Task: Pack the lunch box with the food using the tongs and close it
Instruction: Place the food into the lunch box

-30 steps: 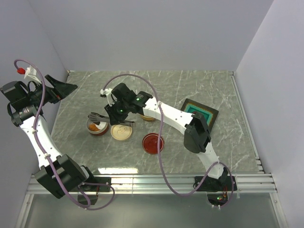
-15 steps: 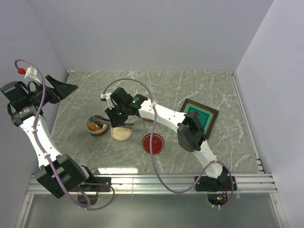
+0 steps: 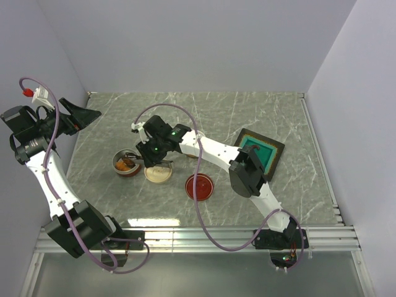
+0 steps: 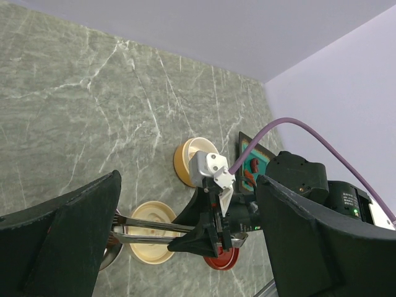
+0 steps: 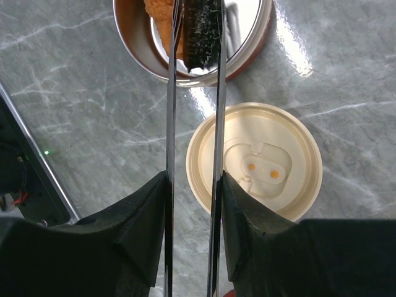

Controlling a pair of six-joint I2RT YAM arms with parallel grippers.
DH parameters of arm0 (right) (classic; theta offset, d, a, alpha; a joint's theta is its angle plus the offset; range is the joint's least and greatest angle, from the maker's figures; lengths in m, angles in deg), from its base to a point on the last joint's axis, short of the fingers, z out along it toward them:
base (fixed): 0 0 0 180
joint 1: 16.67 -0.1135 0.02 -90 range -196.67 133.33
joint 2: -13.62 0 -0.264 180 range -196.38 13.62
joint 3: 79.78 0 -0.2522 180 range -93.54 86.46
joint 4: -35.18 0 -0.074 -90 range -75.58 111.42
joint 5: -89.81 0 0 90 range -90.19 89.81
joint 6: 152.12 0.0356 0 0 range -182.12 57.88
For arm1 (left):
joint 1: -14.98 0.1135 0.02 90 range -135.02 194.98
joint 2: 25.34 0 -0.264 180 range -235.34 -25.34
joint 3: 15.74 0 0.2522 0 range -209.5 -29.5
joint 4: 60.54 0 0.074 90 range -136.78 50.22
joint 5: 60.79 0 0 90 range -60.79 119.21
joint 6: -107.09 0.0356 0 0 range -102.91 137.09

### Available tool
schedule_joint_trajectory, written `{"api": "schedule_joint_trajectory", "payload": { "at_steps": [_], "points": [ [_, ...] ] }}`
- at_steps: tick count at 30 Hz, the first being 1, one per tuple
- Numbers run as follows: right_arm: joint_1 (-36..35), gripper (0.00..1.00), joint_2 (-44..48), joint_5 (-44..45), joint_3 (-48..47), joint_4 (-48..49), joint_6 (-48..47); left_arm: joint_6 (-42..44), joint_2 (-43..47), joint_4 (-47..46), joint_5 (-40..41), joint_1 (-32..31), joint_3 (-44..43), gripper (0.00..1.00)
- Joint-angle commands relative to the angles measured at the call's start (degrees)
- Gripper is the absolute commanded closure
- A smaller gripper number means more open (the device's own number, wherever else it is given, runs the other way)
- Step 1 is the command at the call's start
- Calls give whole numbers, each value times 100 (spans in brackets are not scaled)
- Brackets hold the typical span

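My right gripper [image 3: 150,150] [image 5: 193,185] is shut on the silver tongs [image 5: 216,124] [image 4: 154,232], its fingers pressing both arms. The tongs' tips reach into the round steel lunch box [image 3: 117,167] [image 5: 139,59]. A dark piece of food [image 5: 201,31] with a white end lies between the tips, next to an orange piece [image 5: 161,18]; whether the tips still pinch it I cannot tell. My left gripper [image 3: 82,115] [image 4: 187,185] hangs open and empty high over the table's far left.
A cream lid [image 3: 159,174] [image 5: 260,161] lies right of the lunch box, a red lid [image 3: 200,187] nearer the front. A tan round container [image 3: 193,153] [image 4: 189,162] sits behind the right arm. A dark tray with a green inside [image 3: 263,150] lies at the right.
The right arm has shifted slightly and brought the tongs' tips lower into the lunch box. The tongs' arms now stand a little wider apart. The left arm has not moved.
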Motion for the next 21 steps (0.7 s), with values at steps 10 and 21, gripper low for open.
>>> {"api": "schedule_joint_trajectory", "payload": {
  "at_steps": [10, 21],
  "points": [
    [20, 51, 312, 16, -337, 249, 53, 216, 15, 55, -54, 17, -188, 4],
    [46, 52, 997, 218, -539, 196, -88, 260, 112, 187, -36, 26, -311, 4]
  ]
}}
